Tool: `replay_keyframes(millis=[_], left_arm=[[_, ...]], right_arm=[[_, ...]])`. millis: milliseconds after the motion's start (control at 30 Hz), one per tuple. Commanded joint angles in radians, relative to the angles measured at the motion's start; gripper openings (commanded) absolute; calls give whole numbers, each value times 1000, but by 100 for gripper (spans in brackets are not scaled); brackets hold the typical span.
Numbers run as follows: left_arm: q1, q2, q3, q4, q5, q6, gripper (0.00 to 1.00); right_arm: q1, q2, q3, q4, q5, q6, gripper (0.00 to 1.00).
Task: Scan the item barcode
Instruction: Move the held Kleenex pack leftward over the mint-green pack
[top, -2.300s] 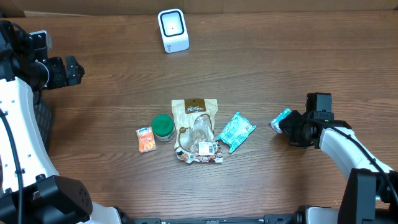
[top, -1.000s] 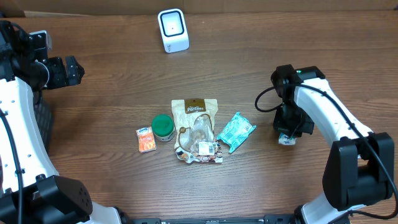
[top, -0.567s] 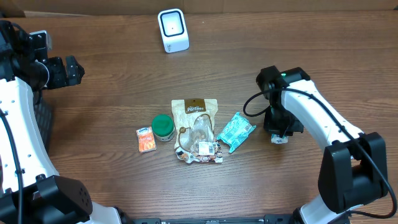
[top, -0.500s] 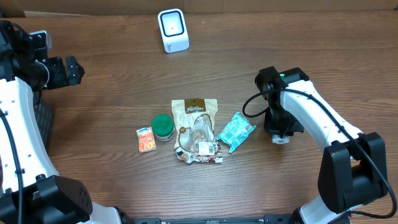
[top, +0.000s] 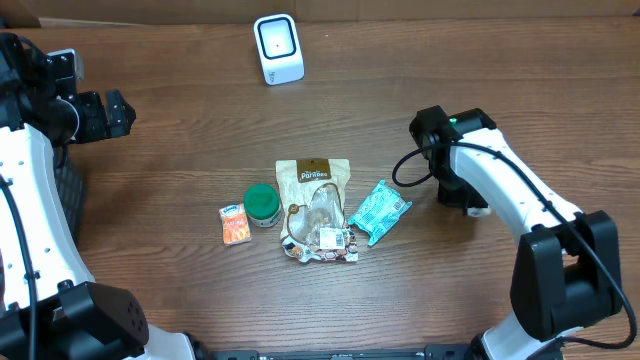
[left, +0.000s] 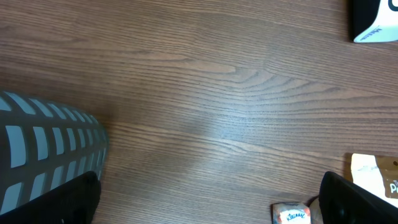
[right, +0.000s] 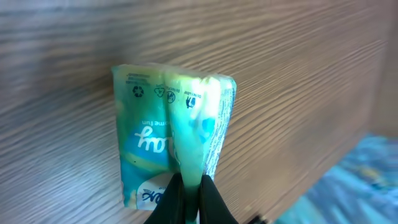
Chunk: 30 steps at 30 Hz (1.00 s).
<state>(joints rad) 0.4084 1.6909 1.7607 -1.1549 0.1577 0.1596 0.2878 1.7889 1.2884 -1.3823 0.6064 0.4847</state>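
Tabletop (top: 400, 90), open wood between scanner (top: 278, 48) and packet (right: 163, 127) in right claw (right: 188, 185).

Open bench far and left, clutter near the middle
Bare bench (top: 400, 80) lies wide between the white scanner (top: 278, 48) at the far edge and the tight middle row: orange packet (top: 235, 225), green-lidded jar (top: 263, 203), brown pouch (top: 315, 190), teal packet (top: 379, 211). The right arm (top: 505, 190) blocks the right side, the right tool (right: 188, 190) pinching a small green packet (right: 168, 143).

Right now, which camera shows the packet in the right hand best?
The right wrist view: the green packet is close, pinched by the right hand. Overhead, the arm covers it; the left wrist view misses it.
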Motion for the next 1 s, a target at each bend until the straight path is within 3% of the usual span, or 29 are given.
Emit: replay_keyframes(millis=[0,200,367,767,967], left_arm=[[10,3,15,0,11,-10,99],[10,3,15,0,11,-10,100],[10,3,15,0,11,-10,100],[10,3,15,0,11,-10,100],[10,3,15,0,11,-10,99]], right_arm=[[-1,20,25,17,127,-77,4],[-1,22,20,145,129,-302,4],[-1,22,20,182,192,-401,4],[-3,22,20,259,205,-565,4],[-3,22,-28,350,206,-573,4]])
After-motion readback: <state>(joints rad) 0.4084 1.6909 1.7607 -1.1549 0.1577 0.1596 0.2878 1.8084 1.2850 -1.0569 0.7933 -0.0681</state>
